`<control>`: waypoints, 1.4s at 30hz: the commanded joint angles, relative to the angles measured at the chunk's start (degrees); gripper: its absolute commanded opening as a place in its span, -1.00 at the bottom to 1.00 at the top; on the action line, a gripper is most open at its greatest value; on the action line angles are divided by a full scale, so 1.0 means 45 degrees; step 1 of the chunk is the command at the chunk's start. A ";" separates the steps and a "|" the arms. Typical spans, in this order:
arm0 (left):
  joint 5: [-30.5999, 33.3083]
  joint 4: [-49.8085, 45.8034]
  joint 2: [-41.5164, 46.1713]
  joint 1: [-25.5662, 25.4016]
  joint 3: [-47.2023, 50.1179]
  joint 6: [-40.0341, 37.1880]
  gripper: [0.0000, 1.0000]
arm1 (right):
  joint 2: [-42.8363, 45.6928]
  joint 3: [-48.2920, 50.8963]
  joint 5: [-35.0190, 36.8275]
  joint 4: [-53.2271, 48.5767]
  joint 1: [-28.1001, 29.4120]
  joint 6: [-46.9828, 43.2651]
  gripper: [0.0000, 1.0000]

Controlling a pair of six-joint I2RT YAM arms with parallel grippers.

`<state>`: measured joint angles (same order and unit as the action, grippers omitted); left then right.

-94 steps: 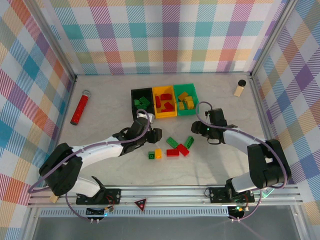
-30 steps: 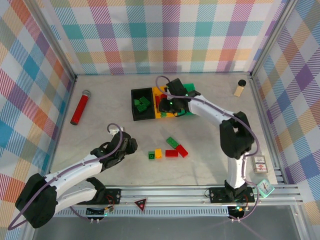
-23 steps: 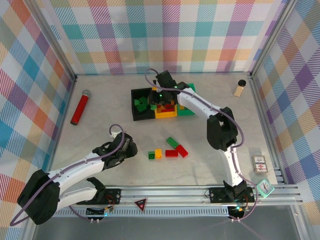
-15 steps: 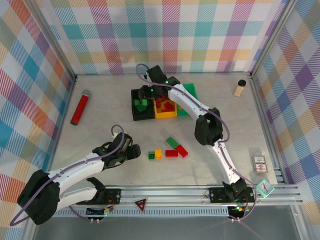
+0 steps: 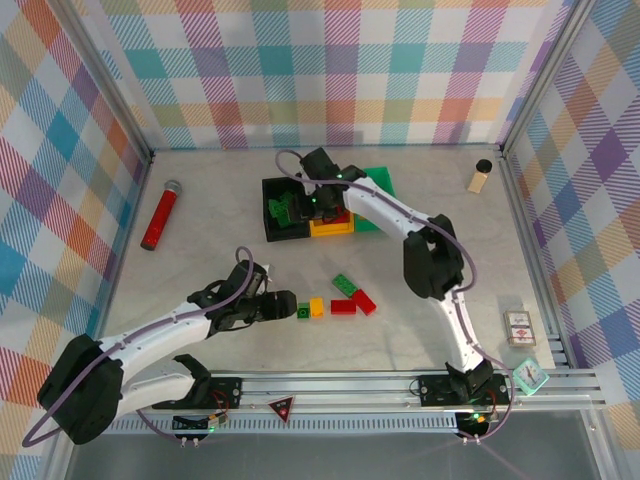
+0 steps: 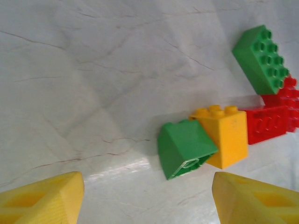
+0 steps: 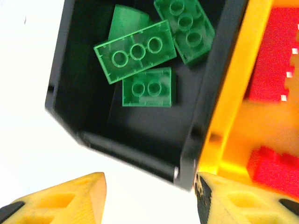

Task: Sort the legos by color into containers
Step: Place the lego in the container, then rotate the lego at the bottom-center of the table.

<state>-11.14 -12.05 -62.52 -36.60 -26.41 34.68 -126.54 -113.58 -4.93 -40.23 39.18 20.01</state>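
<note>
Five loose legos lie mid-table: a green one [image 5: 303, 311], a yellow one [image 5: 317, 307], two red ones [image 5: 344, 306] and a larger green one [image 5: 345, 284]. My left gripper [image 5: 284, 304] is open just left of the small green brick [image 6: 184, 147], which lies on its side against the yellow brick [image 6: 224, 135]; nothing sits between the fingers. My right gripper [image 5: 308, 200] hovers open over the black bin [image 5: 268, 215], which holds several green legos [image 7: 135, 51]. Beside it, the yellow bin [image 7: 233, 98] holds red legos [image 7: 273, 60]. The green bin [image 5: 378, 180] is partly hidden by the arm.
A long red cylinder [image 5: 160, 214] lies at the left of the table. A tan bottle with a black cap [image 5: 480, 176] stands at the back right. The right arm arches over the table's right half, above the bins.
My right gripper has swung left from the yellow bin to the black bin and opened. My left gripper has slid right toward the small green brick and opened wider.
</note>
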 commanded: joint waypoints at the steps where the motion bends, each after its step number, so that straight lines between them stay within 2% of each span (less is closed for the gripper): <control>1: -0.1552 0.0762 -0.0245 0.0047 -0.0224 -0.0540 0.46 | 0.2144 0.2104 0.0508 0.1319 0.0141 -0.0164 0.07; 5: -0.2264 0.0390 -0.0552 -0.0048 -0.0522 -0.1351 0.44 | 0.3965 0.5029 0.1110 0.2477 0.0121 0.0103 0.07; 11: -0.1557 -0.1324 -0.1312 -0.0356 -0.1301 -0.1982 0.40 | 0.5825 0.8013 0.1711 0.3388 0.0117 0.0254 0.07; 15: -0.1017 -0.1349 -0.1647 -0.0545 -0.1566 -0.1782 0.40 | 0.6746 0.9360 0.2021 0.3716 0.0125 0.0409 0.08; 28: -0.0387 -0.0974 -0.4231 -0.1540 -0.3060 -0.1349 0.39 | 0.7921 1.0939 0.2423 0.4144 0.0137 0.0724 0.08; 31: -0.0253 -0.0974 -0.4807 -0.1753 -0.3304 -0.1350 0.21 | 0.8077 1.1142 0.2537 0.4186 0.0122 0.0729 0.08; 42: 0.1342 -0.1605 -0.4222 -0.1877 -0.3135 -0.1037 0.11 | 0.8430 1.1780 0.2848 0.4252 0.0125 0.0846 0.08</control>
<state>-10.41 -15.66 -83.07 -44.60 -40.75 29.34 -90.35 -61.28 6.90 -22.02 39.72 23.14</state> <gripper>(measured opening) 0.558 0.541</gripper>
